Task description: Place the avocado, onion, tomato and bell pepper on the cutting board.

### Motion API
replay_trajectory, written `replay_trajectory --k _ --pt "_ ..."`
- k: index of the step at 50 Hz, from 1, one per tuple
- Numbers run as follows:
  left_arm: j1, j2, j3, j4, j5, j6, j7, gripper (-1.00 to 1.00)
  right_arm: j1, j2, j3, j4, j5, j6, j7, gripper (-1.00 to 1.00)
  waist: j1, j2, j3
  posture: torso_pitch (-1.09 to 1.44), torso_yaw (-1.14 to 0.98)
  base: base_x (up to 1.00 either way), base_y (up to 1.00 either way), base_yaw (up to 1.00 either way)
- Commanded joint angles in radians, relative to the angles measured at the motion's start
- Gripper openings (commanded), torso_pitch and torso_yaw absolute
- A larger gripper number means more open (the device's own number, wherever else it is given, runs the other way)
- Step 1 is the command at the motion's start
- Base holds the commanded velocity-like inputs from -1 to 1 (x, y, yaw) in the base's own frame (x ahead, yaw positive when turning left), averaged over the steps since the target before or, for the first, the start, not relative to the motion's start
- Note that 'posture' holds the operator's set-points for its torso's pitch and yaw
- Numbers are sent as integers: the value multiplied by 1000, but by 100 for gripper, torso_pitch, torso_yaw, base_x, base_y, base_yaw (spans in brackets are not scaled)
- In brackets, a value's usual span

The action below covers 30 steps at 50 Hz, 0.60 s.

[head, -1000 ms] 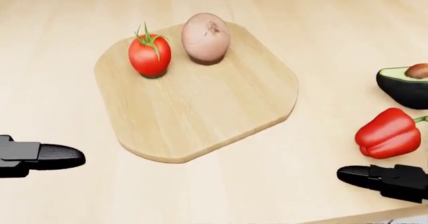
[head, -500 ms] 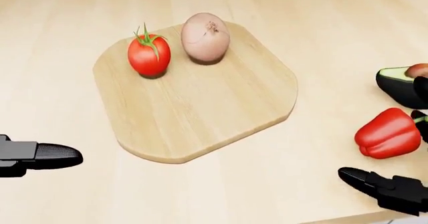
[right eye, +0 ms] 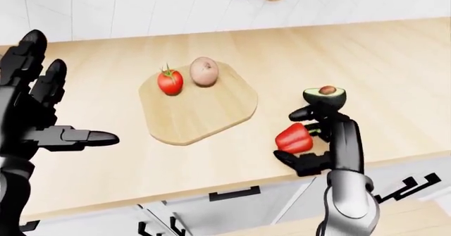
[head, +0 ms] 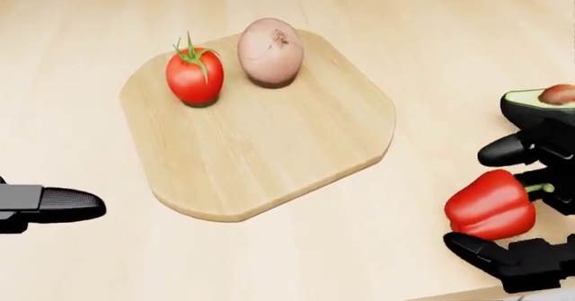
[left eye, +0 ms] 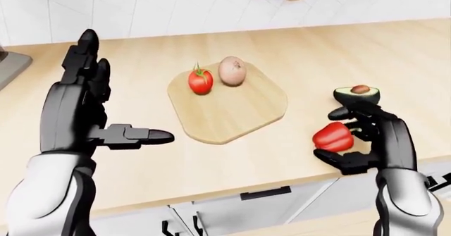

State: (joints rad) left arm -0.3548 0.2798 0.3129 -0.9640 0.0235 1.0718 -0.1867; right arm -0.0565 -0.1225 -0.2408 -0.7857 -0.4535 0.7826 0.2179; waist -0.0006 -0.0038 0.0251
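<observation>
Since a second earlier my right hand [head: 521,206] had closed its black fingers round the glossy red bell pepper [head: 490,204], beside the halved avocado [head: 539,105]. My left hand [left eye: 81,109] hung spread, holding nothing. Tomato [head: 194,76] and papery onion [head: 270,51] sat on the rounded wooden cutting board [head: 269,146].

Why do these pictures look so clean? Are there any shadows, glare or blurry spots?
It is a simulator's render, evenly lit. Head view: sharp throughout, only small dark contact shadows under the tomato and onion on the cutting board, no glare. Left-eye view: equally sharp, a soft sheen on the bell pepper within the right hand. Right-eye view: much the same, with nothing out of focus.
</observation>
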Motion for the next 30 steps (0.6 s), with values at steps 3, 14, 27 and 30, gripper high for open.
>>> replay_trajectory --k 3,14,27,30 --pt "-16 9 18 -29 -8 -19 3 100 -50 -18 21 -41 -30 -13 17 -94 1 0 -17 0 0 0 0 0" --pt "-34 32 54 -66 -46 47 6 100 -340 -65 137 38 -110 121 76 -100 -2 7 -15 0 0 0 0 0" --pt "47 62 114 -83 -175 -6 71 100 -549 -55 200 82 -135 215 124 -100 0 15 -10 0 0 0 0 0" --pt "52 87 127 -83 -232 -8 109 100 -606 -40 217 142 -133 198 122 -100 -2 20 -7 0 0 0 0 0"
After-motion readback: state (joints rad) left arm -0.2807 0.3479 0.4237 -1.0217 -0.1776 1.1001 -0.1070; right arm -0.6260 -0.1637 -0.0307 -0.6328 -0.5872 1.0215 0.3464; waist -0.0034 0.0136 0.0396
